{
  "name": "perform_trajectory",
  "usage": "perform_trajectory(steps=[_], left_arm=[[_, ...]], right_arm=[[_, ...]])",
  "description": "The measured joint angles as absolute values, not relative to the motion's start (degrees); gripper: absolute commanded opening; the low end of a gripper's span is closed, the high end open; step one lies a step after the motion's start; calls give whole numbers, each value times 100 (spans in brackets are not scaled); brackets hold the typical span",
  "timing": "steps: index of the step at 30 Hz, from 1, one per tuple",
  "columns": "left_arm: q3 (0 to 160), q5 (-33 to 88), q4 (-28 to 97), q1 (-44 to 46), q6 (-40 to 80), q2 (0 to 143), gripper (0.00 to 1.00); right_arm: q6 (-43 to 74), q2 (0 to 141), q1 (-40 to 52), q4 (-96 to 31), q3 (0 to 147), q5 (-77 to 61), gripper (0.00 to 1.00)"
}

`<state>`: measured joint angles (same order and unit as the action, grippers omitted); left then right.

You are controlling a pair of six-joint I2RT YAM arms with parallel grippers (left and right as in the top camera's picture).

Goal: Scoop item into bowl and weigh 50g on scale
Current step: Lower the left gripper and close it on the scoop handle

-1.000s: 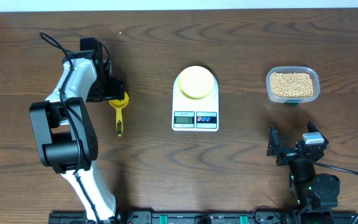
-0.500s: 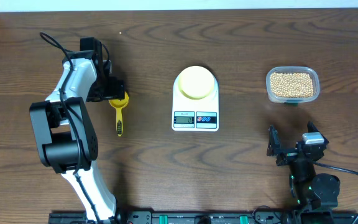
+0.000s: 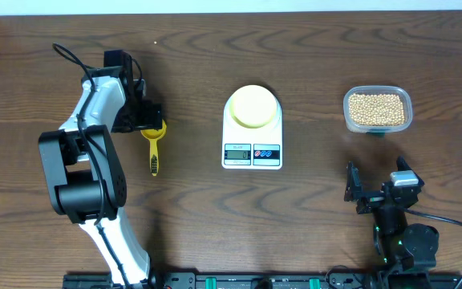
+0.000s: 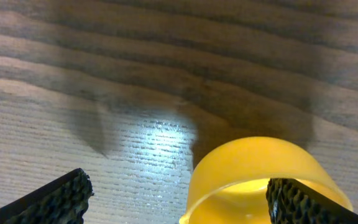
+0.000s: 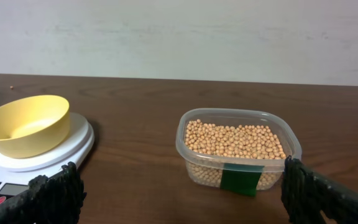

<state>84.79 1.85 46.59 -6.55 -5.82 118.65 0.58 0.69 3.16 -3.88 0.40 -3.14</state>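
Observation:
The item, small tan beans [image 3: 377, 107], fills a clear plastic tub [image 3: 407, 108] at the right; in the right wrist view the beans [image 5: 235, 139] lie straight ahead. The pale yellow bowl [image 3: 253, 106] [image 5: 23, 124] sits empty on the white scale [image 3: 252, 152] [image 5: 48, 158] at the table's middle. A bright yellow scoop [image 3: 153, 143] lies at the left, handle toward the front. My left gripper [image 3: 147, 120] [image 4: 179, 205] is open low over the scoop's cup [image 4: 260, 171], one finger at the cup, the other over bare table. My right gripper [image 3: 378, 183] [image 5: 185, 205] is open, empty, in front of the tub.
The brown wooden table [image 3: 295, 48] runs back to a pale wall [image 5: 179, 31]. A green label [image 5: 240, 180] marks the tub's near side. The scale's display and two buttons [image 3: 252, 152] face the front edge.

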Motion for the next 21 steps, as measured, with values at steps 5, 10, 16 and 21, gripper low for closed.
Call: perform_trajectory(steps=[5,10,16,21], left_arm=[[8427,185,4593,-655,-582,11865,92],[8302,185,4598,-655,-582,11876,92],[8289,185,4598,-655,-582,11878,92],[8289,185,4598,-655,-582,11878,91]], right_arm=[[58,69,316,-388,40,-314,99],[58,69,316,-388,38,-314,99],[58,69,316,-388,40,-314,99],[58,69,316,-388,38,-314,99]])
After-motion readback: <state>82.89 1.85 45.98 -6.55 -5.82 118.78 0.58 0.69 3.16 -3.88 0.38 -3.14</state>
